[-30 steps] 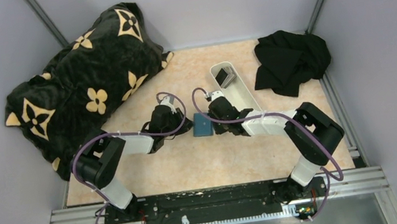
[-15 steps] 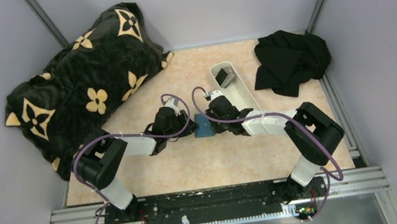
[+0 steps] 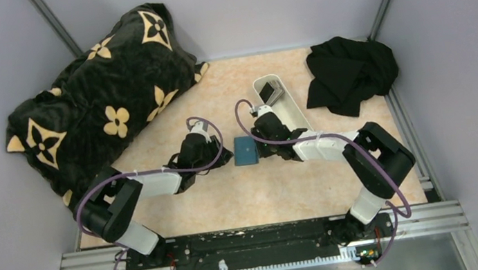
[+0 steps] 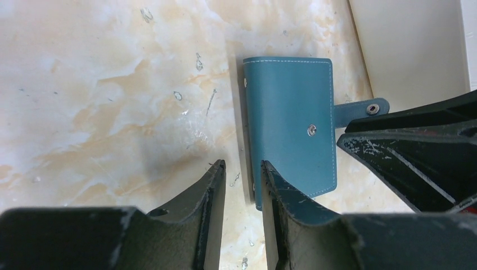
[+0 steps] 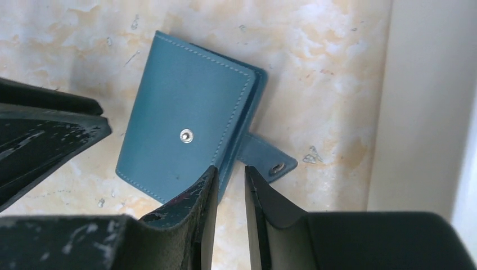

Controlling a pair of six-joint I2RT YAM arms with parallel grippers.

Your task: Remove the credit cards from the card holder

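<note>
Two arms reach in from the near edge of the pale, marbled surface [image 3: 265, 194]: the left arm [image 3: 152, 183] and the right arm [image 3: 325, 146]. They meet at the blue card holder [image 3: 247, 151]. It lies flat on the surface between them, about in the middle. It is folded shut, but its little strap [image 4: 360, 108] sticks out to one side with the snap undone.

The left fingers [image 4: 211, 194] have only a narrow gap between them. One finger covers a near corner of the holder, and the holder's edge shows in the gap. The right fingers [image 5: 203, 197] come from the other side. They have a narrow gap too, and one finger sits over the holder's corner next to the strap. I cannot tell if any finger is pressing on the holder.

Just past the right fingers is a long white tray [image 3: 288, 104]. A few dark grey cards [image 3: 271, 92] are at its far end. Far back on the right is a crumpled black cloth [image 3: 350, 73]. Far back on the left is a big black pillow [image 3: 99, 101] with gold flowers on it.
</note>
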